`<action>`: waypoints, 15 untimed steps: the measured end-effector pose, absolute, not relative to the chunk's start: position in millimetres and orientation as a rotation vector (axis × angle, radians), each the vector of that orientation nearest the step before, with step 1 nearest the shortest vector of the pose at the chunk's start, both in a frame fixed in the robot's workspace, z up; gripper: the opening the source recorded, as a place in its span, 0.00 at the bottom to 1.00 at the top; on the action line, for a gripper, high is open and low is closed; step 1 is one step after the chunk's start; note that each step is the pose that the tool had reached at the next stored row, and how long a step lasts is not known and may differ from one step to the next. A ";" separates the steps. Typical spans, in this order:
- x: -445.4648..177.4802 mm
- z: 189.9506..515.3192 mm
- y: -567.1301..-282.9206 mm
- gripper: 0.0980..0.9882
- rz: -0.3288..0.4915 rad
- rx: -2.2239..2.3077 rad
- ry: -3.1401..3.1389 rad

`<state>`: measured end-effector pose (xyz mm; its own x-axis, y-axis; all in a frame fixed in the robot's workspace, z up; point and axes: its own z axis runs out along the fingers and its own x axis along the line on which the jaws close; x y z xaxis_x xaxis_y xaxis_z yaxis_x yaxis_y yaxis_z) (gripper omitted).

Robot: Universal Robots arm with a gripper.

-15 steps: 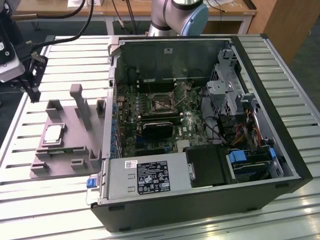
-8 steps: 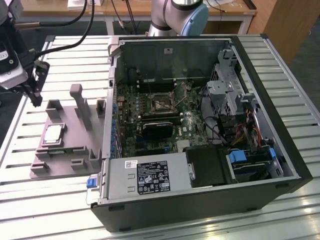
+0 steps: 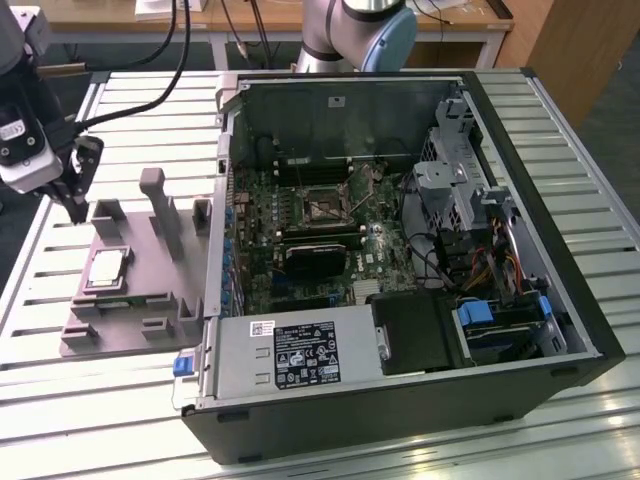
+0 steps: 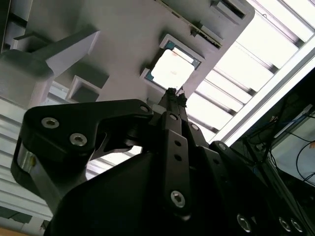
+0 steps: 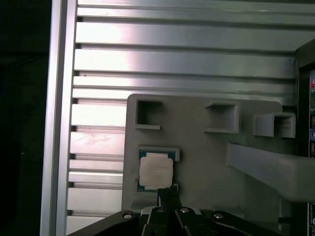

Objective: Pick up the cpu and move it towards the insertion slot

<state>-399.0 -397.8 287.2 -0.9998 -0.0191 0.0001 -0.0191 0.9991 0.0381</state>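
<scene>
The exterior view looks down slantwise from well back, over the computer case (image 3: 400,405) and grey holder (image 3: 140,262). Both wrist views ride close behind the gripper (image 5: 167,192), looking past its jaws, and share the cpu (image 5: 156,170) (image 4: 173,69) just beyond.

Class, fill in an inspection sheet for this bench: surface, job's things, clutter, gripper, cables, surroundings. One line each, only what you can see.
Surface: slatted metal table carrying a grey fixture and an open computer case.
Job's things: cpu lies flat in a fixture pocket; insertion slot sits on the motherboard inside the case.
Clutter: memory stick in the fixture beside the cpu.
Grippers: gripper over the fixture close to the cpu, jaws shut, holding nothing.
Cables: black cables lead to the wrist; wire bundles inside the case.
Surroundings: wooden desk behind.
</scene>
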 end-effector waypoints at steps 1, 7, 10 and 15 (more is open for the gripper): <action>-399.2 285.4 -397.8 0.00 -0.060 0.030 -3.140; -399.7 274.4 -399.4 0.00 -0.060 0.030 -3.140; -399.7 269.0 -400.4 0.00 -0.060 0.030 -3.140; -399.9 259.8 -401.4 0.00 -0.060 0.030 -3.141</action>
